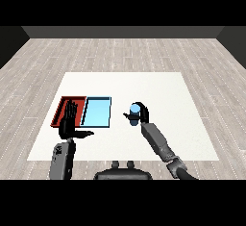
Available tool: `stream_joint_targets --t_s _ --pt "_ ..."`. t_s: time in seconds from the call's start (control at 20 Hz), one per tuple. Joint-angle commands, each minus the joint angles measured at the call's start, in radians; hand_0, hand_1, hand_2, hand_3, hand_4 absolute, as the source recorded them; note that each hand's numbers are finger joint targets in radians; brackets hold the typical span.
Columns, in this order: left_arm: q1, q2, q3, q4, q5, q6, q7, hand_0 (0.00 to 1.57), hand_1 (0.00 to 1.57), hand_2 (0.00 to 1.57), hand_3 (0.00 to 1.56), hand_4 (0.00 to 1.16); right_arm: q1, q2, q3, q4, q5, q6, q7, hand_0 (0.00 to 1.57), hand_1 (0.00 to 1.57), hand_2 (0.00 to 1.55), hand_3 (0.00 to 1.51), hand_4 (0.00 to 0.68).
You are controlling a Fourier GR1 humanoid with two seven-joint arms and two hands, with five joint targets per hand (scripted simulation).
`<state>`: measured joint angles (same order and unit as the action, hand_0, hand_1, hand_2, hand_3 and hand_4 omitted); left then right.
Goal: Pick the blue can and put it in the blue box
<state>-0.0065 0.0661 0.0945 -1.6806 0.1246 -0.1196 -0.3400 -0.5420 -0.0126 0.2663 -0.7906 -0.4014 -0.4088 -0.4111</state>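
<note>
Head view: right hand (142, 115) curls round the blue can (134, 110), right of the blue tray (96, 111).

White table (158, 95) bears 2 trays (97, 111).

You are looking at a bare test room, closer to a lab or demo space than a home or kitchen. The flat white square table (144, 90) is the landmark: all round it runs a pale grey wood-plank floor (120, 52), and beyond the table's far edge stands a plain dark grey wall (120, 31) with no windows, shelves or furniture showing. On the table's left part you see only a shallow red rectangular tray (61, 106) and, touching its right side, a shallow light blue rectangular tray (97, 112), laid out like sorting bins for a trial.
</note>
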Motion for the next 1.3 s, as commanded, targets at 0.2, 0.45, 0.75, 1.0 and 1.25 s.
stream_joint_targets --t_s 0.2,0.45,0.75,1.0,1.25 --pt "-0.037 -0.03 -0.081 0.031 -0.053 0.006 0.039 0.0 0.0 0.0 0.0 0.0 0.002 -0.093 0.028 -0.248 0.099 -0.038 0.159 1.46 1.46 1.45 1.4 0.626" --pt "0.017 -0.064 -0.186 0.022 -0.123 0.02 0.064 0.0 0.0 0.0 0.0 0.0 0.034 -0.129 0.067 -0.394 0.175 -0.07 0.227 1.44 1.44 1.45 1.39 0.62" --pt "-0.069 -0.066 -0.178 0.101 -0.109 0.025 0.101 0.0 0.0 0.0 0.0 0.0 0.067 -0.138 0.058 -0.521 0.276 -0.051 0.293 1.42 1.42 1.44 1.4 0.616" --pt "-0.024 -0.066 -0.255 0.093 -0.103 0.085 0.073 0.0 0.0 0.0 0.0 0.0 0.15 -0.141 0.029 -0.613 0.321 0.014 0.319 1.42 1.42 1.44 1.4 0.616" --pt "-0.094 -0.066 -0.365 0.263 -0.058 0.13 0.026 0.0 0.0 0.0 0.0 0.0 0.153 -0.132 0.041 -0.673 0.376 -0.016 0.373 1.44 1.44 1.45 1.4 0.609"
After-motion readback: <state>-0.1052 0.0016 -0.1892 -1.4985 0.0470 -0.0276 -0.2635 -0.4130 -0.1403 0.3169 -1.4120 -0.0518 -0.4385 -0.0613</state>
